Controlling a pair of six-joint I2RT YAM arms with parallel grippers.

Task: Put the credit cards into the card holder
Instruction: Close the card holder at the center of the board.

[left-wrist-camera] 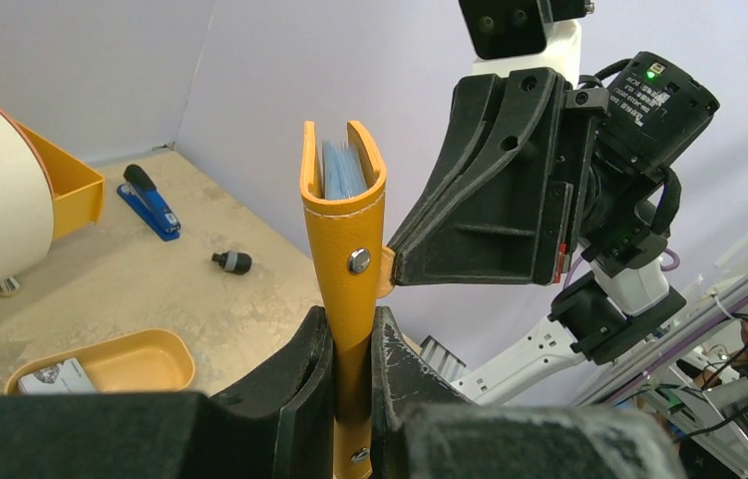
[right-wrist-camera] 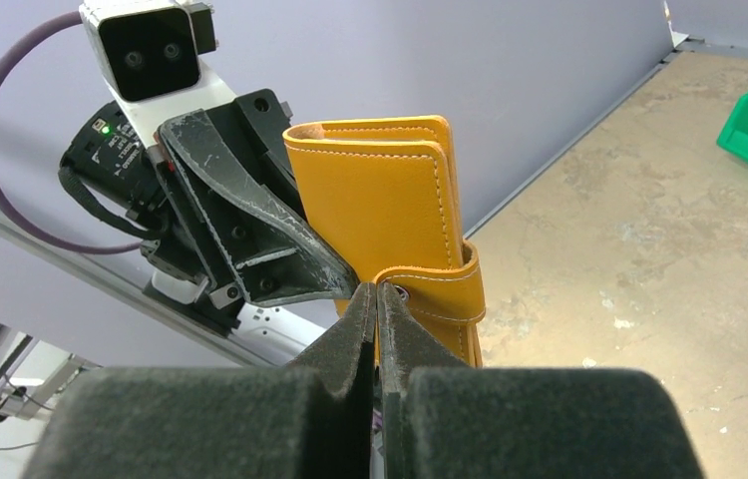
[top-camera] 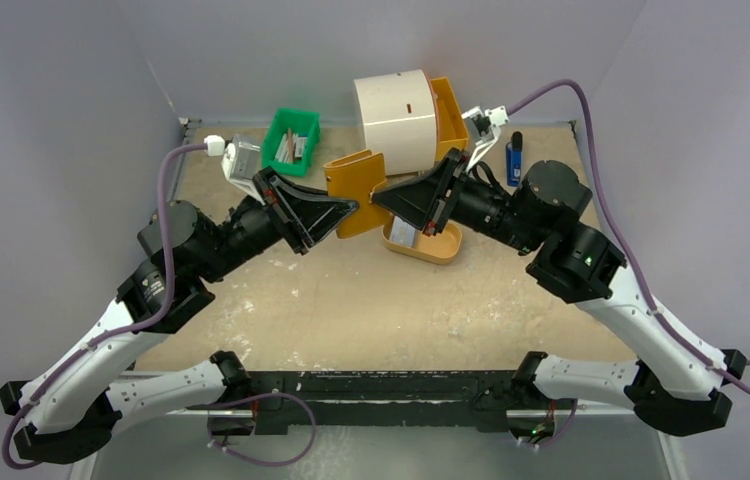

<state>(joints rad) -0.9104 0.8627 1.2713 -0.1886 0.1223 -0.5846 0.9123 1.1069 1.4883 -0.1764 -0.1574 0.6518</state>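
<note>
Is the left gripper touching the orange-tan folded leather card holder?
Touching. The left wrist view shows the left gripper with both fingers pressed flat against the orange-tan card holder, no gap.

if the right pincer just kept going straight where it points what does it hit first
The card holder. The right pincer is shut with its tips at the holder's strap, apparently pinching it, so it would press into the holder, which the left pincer holds.

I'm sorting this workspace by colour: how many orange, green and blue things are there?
Orange: 3 (card holder, oval tray, drawer)
Green: 1 (bin)
Blue: 1 (stapler)
Total: 5
</note>
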